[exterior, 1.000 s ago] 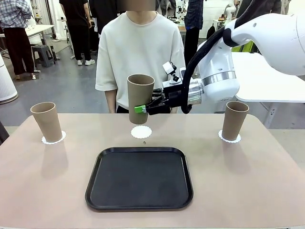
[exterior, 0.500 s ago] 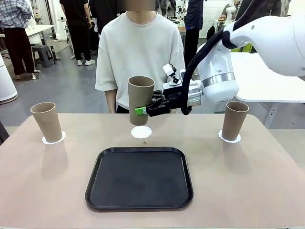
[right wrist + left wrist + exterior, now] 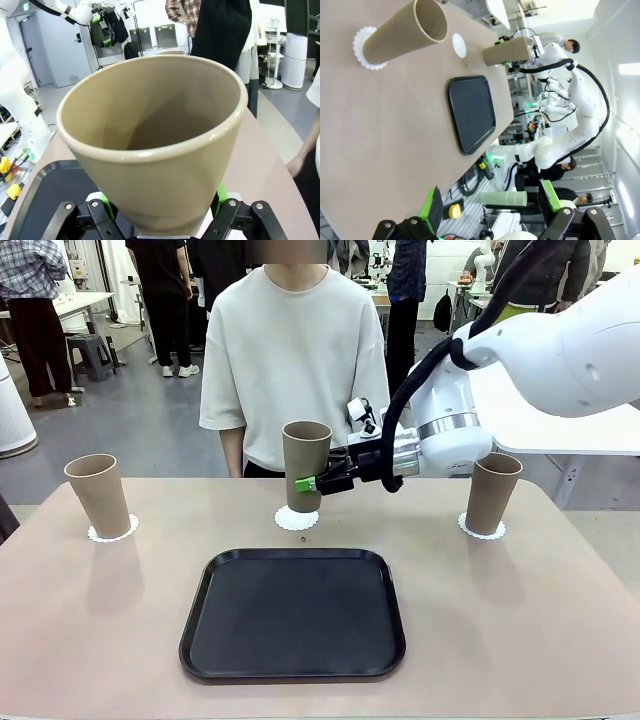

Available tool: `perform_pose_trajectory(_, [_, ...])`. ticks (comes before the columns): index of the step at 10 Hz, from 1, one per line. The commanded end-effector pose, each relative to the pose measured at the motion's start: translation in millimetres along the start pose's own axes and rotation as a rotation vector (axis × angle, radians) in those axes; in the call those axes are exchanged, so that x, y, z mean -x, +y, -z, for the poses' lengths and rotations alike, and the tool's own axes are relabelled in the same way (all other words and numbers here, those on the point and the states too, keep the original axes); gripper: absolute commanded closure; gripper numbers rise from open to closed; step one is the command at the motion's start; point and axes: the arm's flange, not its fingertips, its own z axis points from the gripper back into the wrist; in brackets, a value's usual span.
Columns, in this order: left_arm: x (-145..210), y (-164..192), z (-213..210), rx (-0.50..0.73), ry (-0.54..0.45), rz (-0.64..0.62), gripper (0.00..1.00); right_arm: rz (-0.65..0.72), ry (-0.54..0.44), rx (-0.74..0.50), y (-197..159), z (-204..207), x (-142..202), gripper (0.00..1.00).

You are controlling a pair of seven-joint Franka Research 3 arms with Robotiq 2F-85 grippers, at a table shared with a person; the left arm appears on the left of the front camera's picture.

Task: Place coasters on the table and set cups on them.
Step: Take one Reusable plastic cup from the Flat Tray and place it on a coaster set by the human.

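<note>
Now down low over middle scalloped white paper coaster (image 3: 296, 519): tall tan cardboard-like cup (image 3: 305, 465), pinched near base by right gripper (image 3: 308, 484), jaws still wide. Risk: off-centre release, cup tipping or dragging coaster across beige table (image 3: 520, 620).

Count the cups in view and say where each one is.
3. The left cup stands on a coaster at the table's left; the right cup stands on the right coaster; the middle cup is held by the right gripper over the centre coaster.
</note>
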Motion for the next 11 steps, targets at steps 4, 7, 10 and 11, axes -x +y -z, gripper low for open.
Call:
perform_pose_trajectory(4, [1,-1,-1,0.001,-0.009,-0.001,0.0,-0.025,0.023,-0.039,-26,27,10,0.16])
perform_pose_trajectory(7, [1,-1,-1,0.001,-0.009,-0.001,0.0,-0.029,0.014,-0.028,-32,28,23,0.16])
perform_pose_trajectory(10, [1,-1,-1,0.001,-0.009,-0.001,0.0,-0.038,0.033,-0.015,-36,31,28,0.16])
perform_pose_trajectory(11, [1,-1,-1,0.001,-0.009,-0.001,0.0,-0.045,0.034,-0.013,-38,32,29,0.16])
